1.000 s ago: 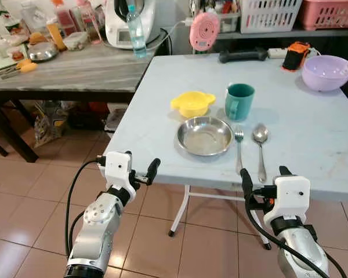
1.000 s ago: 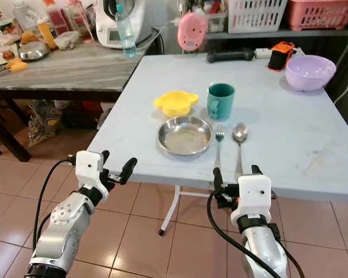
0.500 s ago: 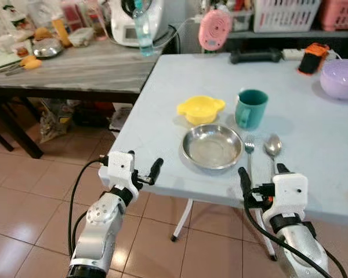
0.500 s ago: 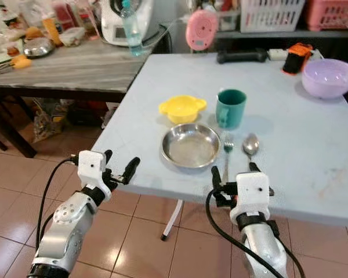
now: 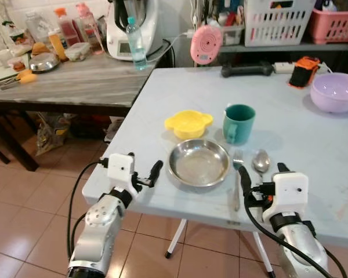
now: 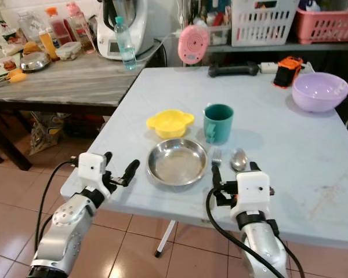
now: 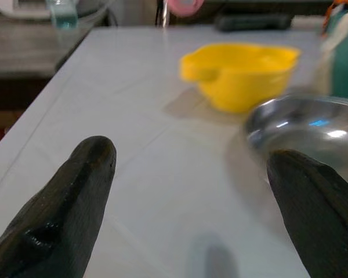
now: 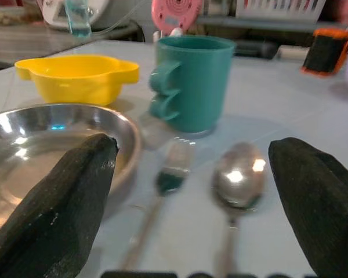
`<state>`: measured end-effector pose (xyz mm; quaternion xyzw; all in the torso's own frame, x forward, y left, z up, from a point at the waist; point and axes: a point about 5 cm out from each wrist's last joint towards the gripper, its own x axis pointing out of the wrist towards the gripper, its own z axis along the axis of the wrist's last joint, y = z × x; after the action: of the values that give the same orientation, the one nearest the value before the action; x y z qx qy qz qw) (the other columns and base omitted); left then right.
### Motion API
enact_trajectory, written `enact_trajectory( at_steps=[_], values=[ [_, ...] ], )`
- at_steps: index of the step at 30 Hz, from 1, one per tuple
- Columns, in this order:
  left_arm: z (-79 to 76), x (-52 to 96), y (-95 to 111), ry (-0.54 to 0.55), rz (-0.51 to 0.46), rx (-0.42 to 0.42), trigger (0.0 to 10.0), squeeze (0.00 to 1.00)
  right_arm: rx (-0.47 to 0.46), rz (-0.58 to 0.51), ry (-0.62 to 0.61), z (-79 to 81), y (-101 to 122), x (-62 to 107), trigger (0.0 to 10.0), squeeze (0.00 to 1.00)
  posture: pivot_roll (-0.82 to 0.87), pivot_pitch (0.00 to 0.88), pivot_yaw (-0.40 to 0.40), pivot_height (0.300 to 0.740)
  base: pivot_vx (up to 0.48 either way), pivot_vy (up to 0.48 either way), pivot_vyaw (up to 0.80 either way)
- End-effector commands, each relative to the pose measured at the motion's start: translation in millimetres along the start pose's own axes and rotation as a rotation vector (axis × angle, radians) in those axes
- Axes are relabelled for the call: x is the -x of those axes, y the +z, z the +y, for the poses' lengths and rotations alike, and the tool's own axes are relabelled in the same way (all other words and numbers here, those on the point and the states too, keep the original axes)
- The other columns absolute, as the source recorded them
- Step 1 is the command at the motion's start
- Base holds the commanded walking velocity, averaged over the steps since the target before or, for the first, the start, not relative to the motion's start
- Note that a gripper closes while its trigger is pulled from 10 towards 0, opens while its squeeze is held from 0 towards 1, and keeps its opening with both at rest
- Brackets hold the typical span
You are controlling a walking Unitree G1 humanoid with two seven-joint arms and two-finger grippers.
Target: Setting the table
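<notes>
Right end effector [image 6: 236,179]: released, fingers spread wide, held at the near table edge over the handles of the fork [image 8: 168,176] and spoon [image 8: 236,174].
Left end effector [image 5: 140,172]: released, empty, at the near edge left of the steel plate [image 5: 199,163].
Risk: judged, either end effector moving forward could nudge the cutlery or plate out of line, as both sit near the edge.
Setting: the shiny shallow plate lies centred, with the fork and spoon parallel just to its right.
Beyond: the yellow bowl [image 5: 188,123] and teal mug [image 5: 239,123] stand behind the plate.
Table [image 5: 313,139]: pale blue; a lilac bowl [image 5: 335,91] sits at its far right.
</notes>
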<state>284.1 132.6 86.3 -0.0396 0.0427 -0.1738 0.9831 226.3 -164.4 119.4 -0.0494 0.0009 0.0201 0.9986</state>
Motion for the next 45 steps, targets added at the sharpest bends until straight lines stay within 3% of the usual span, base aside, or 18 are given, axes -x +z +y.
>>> enact_trajectory(
  at_steps=[1, 14, 22, 30, 36, 38, 45],
  values=[
    [4.3, 2.7, 1.2, -0.002, 0.004, -0.009, 10.0, 0.00, -0.018, -0.011, 0.017, 5.2, 4.6, -1.2, 10.0, 0.00, -0.14, 0.041, 0.090, 0.740, 0.000, 0.000, 0.00],
    [9.0, 30.8, -5.5, -0.103, 0.067, -0.008, 10.0, 0.00, -0.077, 0.028, 0.062, 12.7, 9.8, -5.4, 10.0, 0.00, -0.12, 0.062, 0.081, 0.740, 0.000, 0.000, 0.00],
    [1.9, 40.9, -8.2, -0.182, 0.112, 0.014, 10.0, 0.00, -0.217, 0.097, 0.059, 20.0, 16.2, -18.0, 10.0, 0.00, -0.11, 0.079, 0.075, 0.740, 0.000, 0.000, 0.00],
    [-6.8, 42.3, -3.3, -0.302, 0.101, 0.019, 10.0, 0.00, -0.278, 0.148, 0.026, 23.2, 28.9, -30.0, 10.0, 0.00, -0.11, 0.102, 0.075, 0.740, 0.000, 0.000, 0.00],
    [-9.8, 40.7, 0.3, -0.324, 0.083, 0.016, 10.0, 0.00, -0.297, 0.217, 0.003, 25.2, 25.6, -32.8, 10.0, 0.00, -0.11, 0.101, 0.074, 0.740, 0.000, 0.000, 0.00],
    [-11.4, 40.0, 1.1, -0.337, 0.083, 0.005, 10.0, 0.00, -0.348, 0.261, -0.025, 25.2, 20.9, -34.2, 10.0, 0.00, -0.11, 0.099, 0.072, 0.740, 0.000, 0.000, 0.00],
    [-15.4, 39.4, 3.2, -0.360, 0.076, 0.008, 10.0, 0.00, -0.358, 0.297, -0.037, 24.4, 22.7, -38.9, 10.0, 0.00, -0.12, 0.097, 0.069, 0.740, 0.000, 0.000, 0.00]
  ],
)
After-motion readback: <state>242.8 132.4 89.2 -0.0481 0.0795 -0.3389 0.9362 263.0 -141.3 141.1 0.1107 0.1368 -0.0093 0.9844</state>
